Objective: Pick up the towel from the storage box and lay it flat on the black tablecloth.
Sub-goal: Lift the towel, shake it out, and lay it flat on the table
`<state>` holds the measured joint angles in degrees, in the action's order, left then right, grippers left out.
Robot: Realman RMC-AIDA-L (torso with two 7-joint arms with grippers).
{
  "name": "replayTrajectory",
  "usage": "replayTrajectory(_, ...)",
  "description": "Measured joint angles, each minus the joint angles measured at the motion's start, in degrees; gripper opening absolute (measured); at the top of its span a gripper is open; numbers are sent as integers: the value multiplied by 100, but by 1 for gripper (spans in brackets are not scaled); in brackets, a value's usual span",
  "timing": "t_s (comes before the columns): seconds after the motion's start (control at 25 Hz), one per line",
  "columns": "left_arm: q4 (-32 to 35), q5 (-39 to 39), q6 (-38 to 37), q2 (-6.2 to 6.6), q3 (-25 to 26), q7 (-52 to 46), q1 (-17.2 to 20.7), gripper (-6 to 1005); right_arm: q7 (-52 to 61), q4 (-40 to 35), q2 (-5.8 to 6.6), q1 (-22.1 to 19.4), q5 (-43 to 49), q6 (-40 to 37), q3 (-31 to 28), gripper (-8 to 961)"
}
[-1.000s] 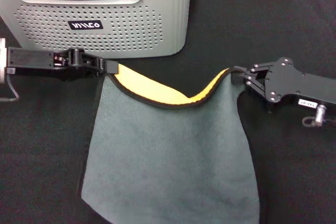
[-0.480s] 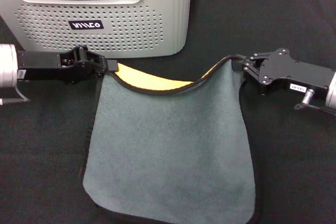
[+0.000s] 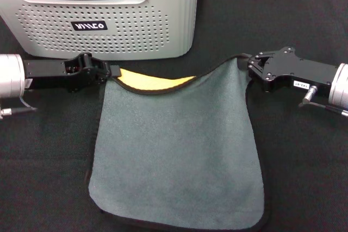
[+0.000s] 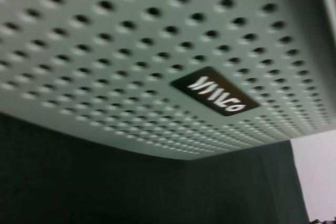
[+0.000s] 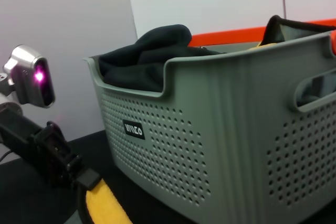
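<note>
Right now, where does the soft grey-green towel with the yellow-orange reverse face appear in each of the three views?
Head view: the grey-green towel lies spread at lower centre, its far corners held by the left gripper and the right gripper.
Left wrist view: not in it.
Right wrist view: only a yellow-orange corner at the bottom edge, in the left gripper.
Shared landmark: the light grey perforated storage box's black label.

The storage box (image 3: 163, 31) carries one small black label (image 3: 89, 26) with white lettering resembling "VIIICO", exact characters uncertain, and the right gripper (image 3: 251, 68) body bears a small white sticker (image 3: 299, 84) too small to read.
</note>
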<state>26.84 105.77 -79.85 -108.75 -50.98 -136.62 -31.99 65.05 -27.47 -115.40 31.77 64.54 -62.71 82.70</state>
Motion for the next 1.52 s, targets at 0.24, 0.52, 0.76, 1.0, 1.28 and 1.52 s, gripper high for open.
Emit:
replayTrajectory(0.24,-37,-31,271,-55,140,43,127,47,33,76,0,16,-6,138,0,4)
replayTrajectory(0.52,-39,-33,292,-100,214,121,167,49,38,98,0,14,-7,180,0,4)
replayTrajectory(0.76,-47,-35,299,-121,211,181,163,64,41,149,0,17,-10,189,0,4)
replayTrajectory(1.0,-85,-38,346,-129,211,186,187,69,43,161,0,7,-12,189,0,4)
replayTrajectory(1.28,-92,-39,348,-131,213,230,210,73,43,163,0,-20,-12,189,0,4)
replayTrajectory(1.52,-91,-46,348,-137,255,256,211,92,43,163,1,-28,-12,189,-2,4)
